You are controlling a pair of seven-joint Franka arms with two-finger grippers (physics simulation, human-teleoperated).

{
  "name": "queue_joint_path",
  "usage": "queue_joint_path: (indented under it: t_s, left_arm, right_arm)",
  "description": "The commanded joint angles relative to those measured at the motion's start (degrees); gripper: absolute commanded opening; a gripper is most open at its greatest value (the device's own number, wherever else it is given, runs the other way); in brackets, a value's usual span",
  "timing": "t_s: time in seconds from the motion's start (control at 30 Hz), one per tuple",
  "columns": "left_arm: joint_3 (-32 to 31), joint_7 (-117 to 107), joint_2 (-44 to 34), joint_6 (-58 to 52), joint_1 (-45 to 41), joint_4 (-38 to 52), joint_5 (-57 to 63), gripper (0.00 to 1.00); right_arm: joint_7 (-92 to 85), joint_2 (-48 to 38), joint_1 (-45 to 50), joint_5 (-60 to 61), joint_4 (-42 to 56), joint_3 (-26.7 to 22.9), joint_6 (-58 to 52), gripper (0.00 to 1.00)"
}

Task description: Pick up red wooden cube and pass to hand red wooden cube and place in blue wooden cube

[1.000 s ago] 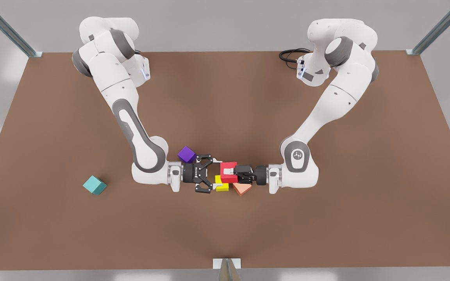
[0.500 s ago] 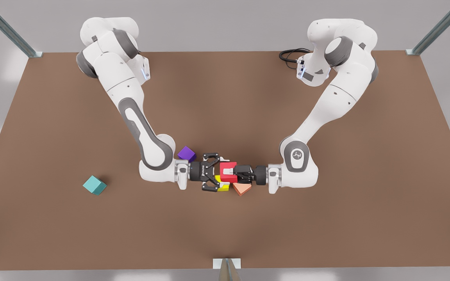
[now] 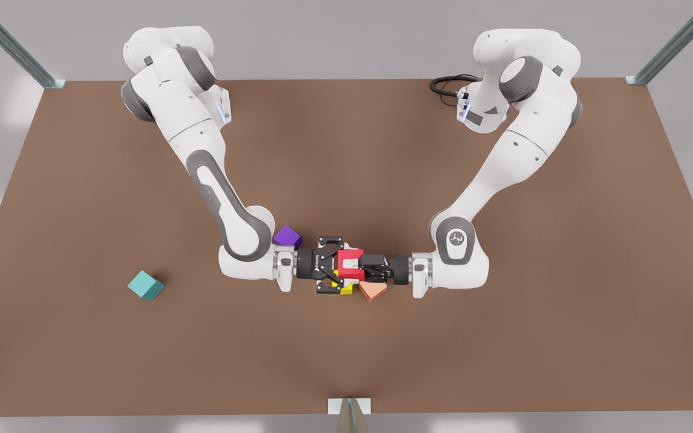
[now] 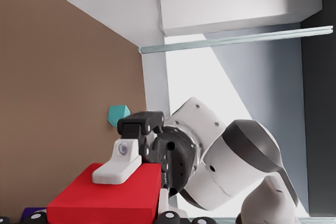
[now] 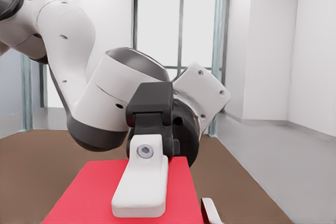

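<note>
Left gripper [image 3: 353, 264] (the one at the front view's right) was clamped on the red wooden cube [image 3: 354, 275] from above and below, holding it in mid-air over the middle of the table [image 3: 503, 337]. One of its fingers [image 5: 140, 188] lay flat on the cube's top face in the right wrist view. Right gripper [image 3: 338, 265] had come in from the front view's left and looked closed on the same cube across its side faces, with a pad [image 4: 117, 167] sitting flush on the red surface in the left wrist view. So the handover seemed to be at the point where both held on.

The main risk was timing. If the left gripper let go before the right one's hold was firm, the cube would probably drop onto the yellow block [image 3: 345, 289] and salmon-orange wedge [image 3: 373, 291] directly beneath and roll off. If either arm pulled while both clamped, the cube could twist in the pads.

The purple cube [image 3: 287, 237] sat close beside the right wrist and might be knocked on retreat. The blue wooden cube [image 3: 145, 285] lay well apart, toward the front view's left.
</note>
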Motion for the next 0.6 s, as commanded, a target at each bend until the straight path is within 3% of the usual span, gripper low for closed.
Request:
queue_joint_path:
  t_s: [0.0,0.17,0.27,0.3,0.33,0.57]
  left_arm:
    - [0.0,2.2,-0.1,-0.5,0.0,0.0,-0.7,0.55]
    - [0.0,2.2,-0.1,-0.5,-0.1,0.0,-0.7,0.56]
    - [0.0,2.2,-0.1,-0.5,-0.1,0.0,-0.7,0.65]
    - [0.0,2.2,-0.1,-0.5,-0.1,0.0,-0.7,0.89]
    - [0.0,2.2,-0.1,-0.5,-0.1,0.0,-0.7,1.0]
    - [0.0,2.3,-0.1,-0.8,0.2,0.0,-0.6,1.0]
  right_arm:
    - [0.3,-0.1,0.0,0.1,0.0,0.0,0.2,0.6]
    - [0.3,-0.1,-0.1,0.1,0.0,0.0,0.2,0.6]
    - [0.3,-0.2,-0.1,0.1,0.0,0.0,0.2,0.6]
    - [0.4,-0.2,-0.1,0.1,0.0,0.1,0.2,0.6]
    - [0.4,-0.2,-0.1,0.1,0.0,0.1,0.2,0.6]
    - [0.8,-0.2,-0.4,0.1,-0.4,0.0,0.2,0.6]
